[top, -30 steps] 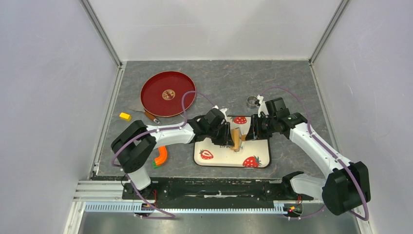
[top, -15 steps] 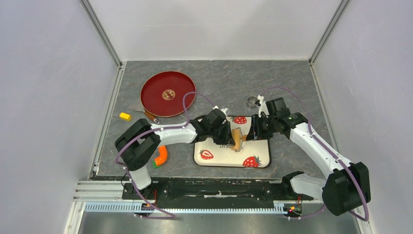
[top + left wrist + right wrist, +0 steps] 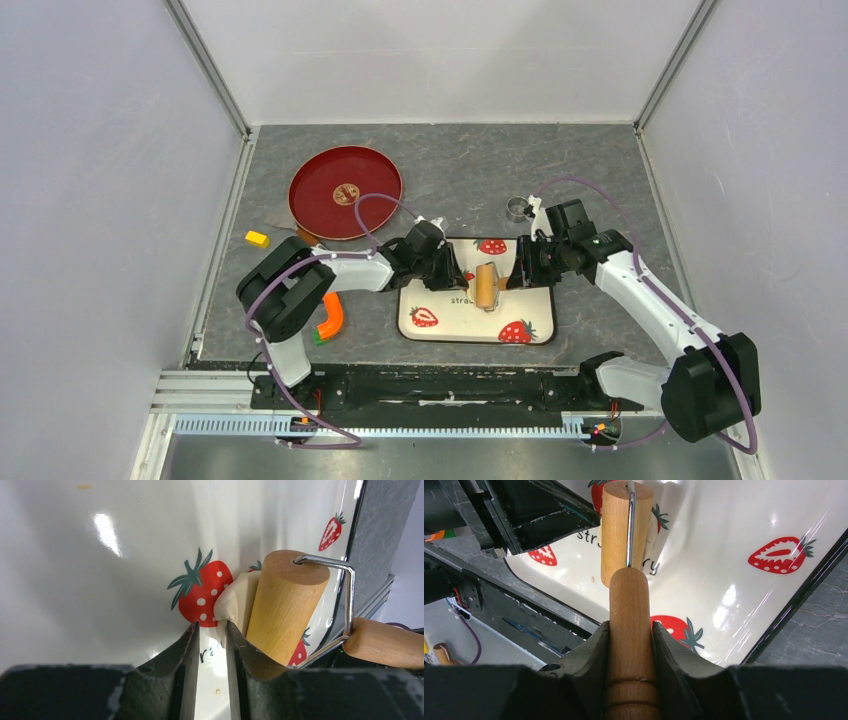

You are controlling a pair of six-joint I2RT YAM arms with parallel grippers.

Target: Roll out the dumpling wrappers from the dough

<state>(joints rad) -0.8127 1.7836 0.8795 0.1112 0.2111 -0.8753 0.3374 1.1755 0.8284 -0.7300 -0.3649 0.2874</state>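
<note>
Both arms angle inward over the tray [image 3: 460, 325]; the right tool [image 3: 630, 630] pinches the roller [image 3: 624, 530] handle, the left tool [image 3: 212, 630] slightly spread, low beside the dough [image 3: 234, 600].

A white rectangular tray printed with red strawberries [image 3: 470, 325] lies mid-frame on the grey marbled tabletop [image 3: 600, 170]. A tan wooden roller [image 3: 486, 284] rests on it, lengthwise up the frame. The left gripper [image 3: 452, 272] is just left of the roller and the right gripper [image 3: 518, 272] meets it from the right. A round red plate [image 3: 345, 192] sits upper left, with a small metal ring [image 3: 517, 209] above the tray's upper right corner.
</note>
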